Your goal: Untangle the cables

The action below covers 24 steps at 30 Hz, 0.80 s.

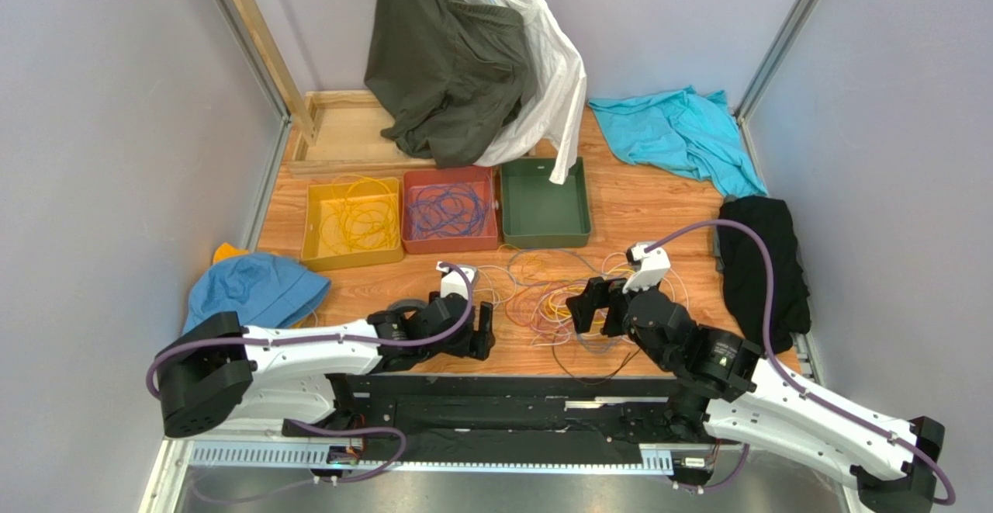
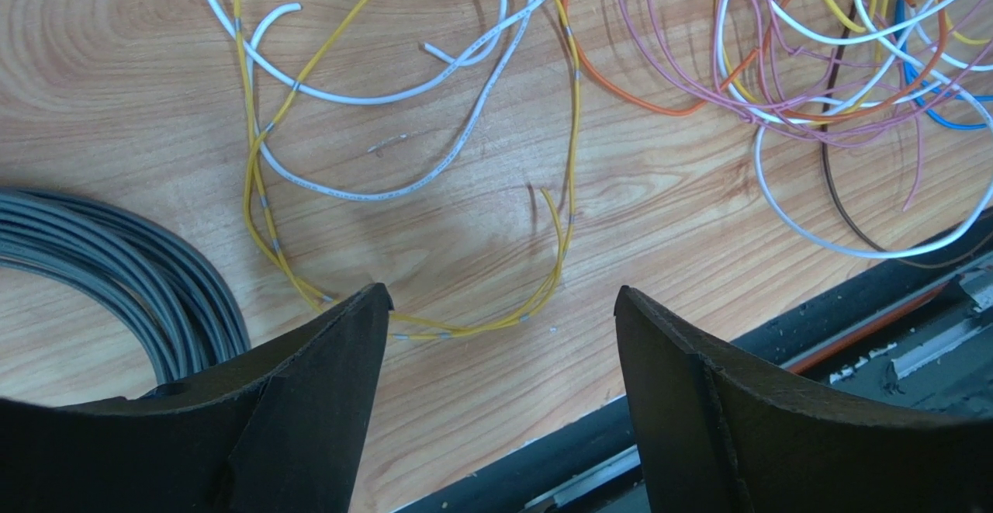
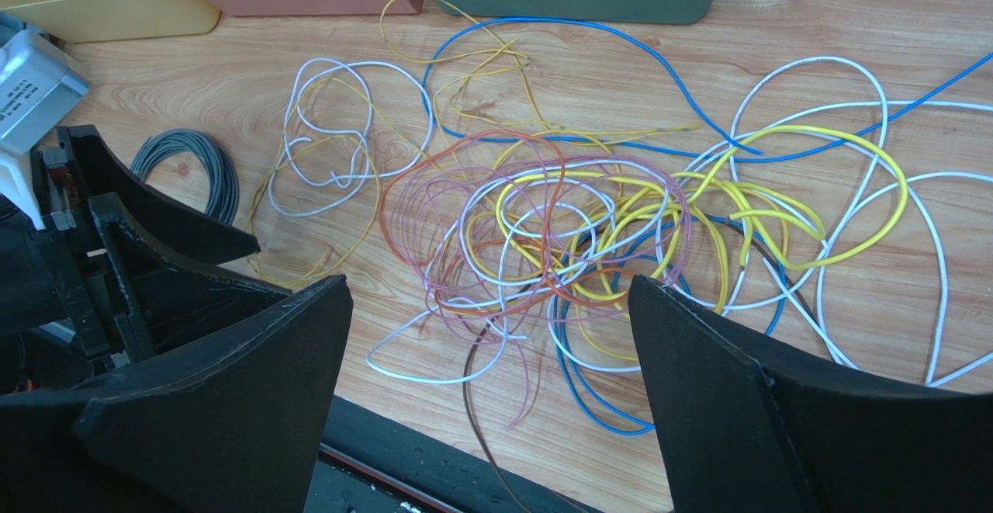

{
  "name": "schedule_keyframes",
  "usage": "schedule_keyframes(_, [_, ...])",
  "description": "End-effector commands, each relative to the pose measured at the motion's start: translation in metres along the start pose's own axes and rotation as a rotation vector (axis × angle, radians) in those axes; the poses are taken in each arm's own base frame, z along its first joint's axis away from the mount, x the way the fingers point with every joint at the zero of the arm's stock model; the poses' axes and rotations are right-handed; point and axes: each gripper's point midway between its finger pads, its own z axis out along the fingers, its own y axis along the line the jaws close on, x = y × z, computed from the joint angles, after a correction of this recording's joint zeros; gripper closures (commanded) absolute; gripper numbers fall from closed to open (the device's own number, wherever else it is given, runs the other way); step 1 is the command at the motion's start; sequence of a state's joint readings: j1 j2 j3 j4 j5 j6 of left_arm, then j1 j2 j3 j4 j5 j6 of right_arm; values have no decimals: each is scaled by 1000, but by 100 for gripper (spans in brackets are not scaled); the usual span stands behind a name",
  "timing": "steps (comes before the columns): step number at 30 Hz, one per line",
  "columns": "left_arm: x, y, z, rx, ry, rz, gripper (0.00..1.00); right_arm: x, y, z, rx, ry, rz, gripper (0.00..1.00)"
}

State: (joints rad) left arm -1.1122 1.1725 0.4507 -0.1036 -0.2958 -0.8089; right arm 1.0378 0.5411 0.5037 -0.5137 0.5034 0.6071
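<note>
Low in the top view, the left arm [image 1: 291, 356] and right arm [image 1: 804, 420] reach up from the bottom edge. The left gripper [image 1: 480, 329] and right gripper [image 1: 589, 307] flank the cables [image 1: 542, 298], a loose tangle on the wooden table [image 1: 653, 205] at centre frame. Above stand a yellow tray [image 1: 350, 259], red tray [image 1: 450, 245] and green tray [image 1: 544, 199] in a row. Left wrist view: jaws spread, nothing held — a yellow strand [image 2: 574, 141] loops on the wood between them, a grey coil [image 2: 152, 292] at left. Right wrist view: jaws likewise apart and empty, the tangle lying mid-frame just beyond.
</note>
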Motion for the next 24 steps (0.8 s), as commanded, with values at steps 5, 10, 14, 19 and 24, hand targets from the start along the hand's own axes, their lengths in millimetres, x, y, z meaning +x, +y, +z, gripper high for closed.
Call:
schedule_keyframes(5, [-1, -5, 14, -8, -15, -18, 24, -2, 4, 1, -14, -13, 26, 6])
schedule_keyframes(10, [7, 0, 21, -29, 5, -9, 37, 1, 5, 3, -14, -5, 27, 6])
schedule_keyframes(14, [6, 1, 21, -32, 2, -5, 64, 1, 6, 3, -16, -3, 30, 6])
schedule_keyframes(19, [-5, -10, 9, 23, -22, 5, 69, -1, 6, 3, -17, -9, 33, 7])
schedule_keyframes(24, [-7, -13, -3, 51, -5, 48, 64, 1, 7, 4, -26, -8, 34, 7])
